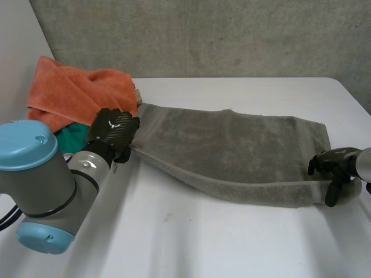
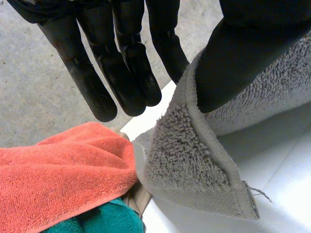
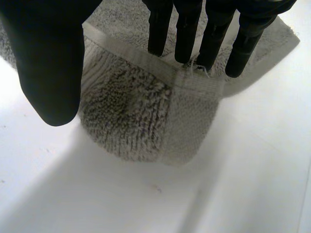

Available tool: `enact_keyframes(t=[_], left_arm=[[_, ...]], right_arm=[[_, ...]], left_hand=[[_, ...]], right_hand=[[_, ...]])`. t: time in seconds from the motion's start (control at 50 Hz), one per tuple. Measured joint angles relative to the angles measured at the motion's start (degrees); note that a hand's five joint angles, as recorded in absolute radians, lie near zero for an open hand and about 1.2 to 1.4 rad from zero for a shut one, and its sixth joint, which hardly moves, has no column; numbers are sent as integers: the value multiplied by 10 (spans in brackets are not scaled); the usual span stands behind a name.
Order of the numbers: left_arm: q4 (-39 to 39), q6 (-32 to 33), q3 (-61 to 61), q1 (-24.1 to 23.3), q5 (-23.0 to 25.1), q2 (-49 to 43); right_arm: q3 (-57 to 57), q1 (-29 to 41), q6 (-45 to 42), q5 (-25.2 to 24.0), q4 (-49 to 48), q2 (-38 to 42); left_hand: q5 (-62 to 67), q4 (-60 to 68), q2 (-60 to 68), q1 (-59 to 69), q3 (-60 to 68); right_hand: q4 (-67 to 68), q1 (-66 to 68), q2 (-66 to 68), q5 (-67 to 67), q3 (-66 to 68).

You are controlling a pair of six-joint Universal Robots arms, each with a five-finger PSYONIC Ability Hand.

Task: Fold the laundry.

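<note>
The grey towel (image 1: 232,150) is lying stretched across the middle of the white table (image 1: 232,237), running from hand to hand. The left hand (image 1: 115,128) is sitting at the towel's near left corner, and the right hand (image 1: 336,165) is hanging over its near right corner.

Open room is showing in front: the table between the towel's near edge and the robot is bare. Behind the towel a bare strip is running back to the concrete wall (image 1: 232,35). On the left it is getting tight, with an orange towel (image 1: 75,92) heaped over a green cloth (image 1: 72,139) just beside the left hand.

The left wrist view is giving the grip. The left hand (image 2: 126,63) is pinching the grey towel (image 2: 189,165) between its thumb (image 2: 243,48) and the nearest straight finger. The corner is hanging free below, trailing a loose thread (image 2: 260,193). The orange towel (image 2: 63,170) is touching the grey one there, green cloth (image 2: 107,221) underneath.

The right wrist view is adding the other end. The right hand (image 3: 211,29) is relaxed, straight fingertips resting on the hem of the grey towel (image 3: 131,111), and its thumb (image 3: 48,58) is hovering apart. Bare table (image 3: 243,170) is lying all around that corner.
</note>
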Motion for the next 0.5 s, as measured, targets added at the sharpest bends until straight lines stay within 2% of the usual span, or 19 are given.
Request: enact_keyframes(t=[0.18, 0.24, 0.28, 0.32, 0.4, 0.5], left_arm=[[0, 0, 3, 4, 0, -2], [0, 0, 1, 4, 0, -2], [-1, 0, -2, 4, 0, -3], [-3, 0, -5, 3, 0, -2], [-23, 3, -19, 1, 0, 5], [-99, 23, -49, -2, -1, 48]], right_arm=[[15, -4, -2, 2, -4, -29], [35, -5, -5, 0, -9, -35], [52, -5, -9, 0, -18, -38], [69, -6, -13, 0, -34, -39], [102, -6, -22, 2, -76, -56], [151, -16, -65, 0, -102, -140]], left_hand=[[0, 0, 0, 0, 0], [0, 0, 0, 0, 0], [0, 0, 0, 0, 0], [0, 0, 0, 0, 0], [0, 0, 0, 0, 0], [0, 0, 0, 0, 0]], right_hand=[[72, 73, 101, 66, 76], [198, 202, 230, 193, 204], [366, 371, 403, 360, 372], [431, 411, 462, 418, 435], [443, 411, 464, 421, 444], [443, 411, 464, 421, 444]])
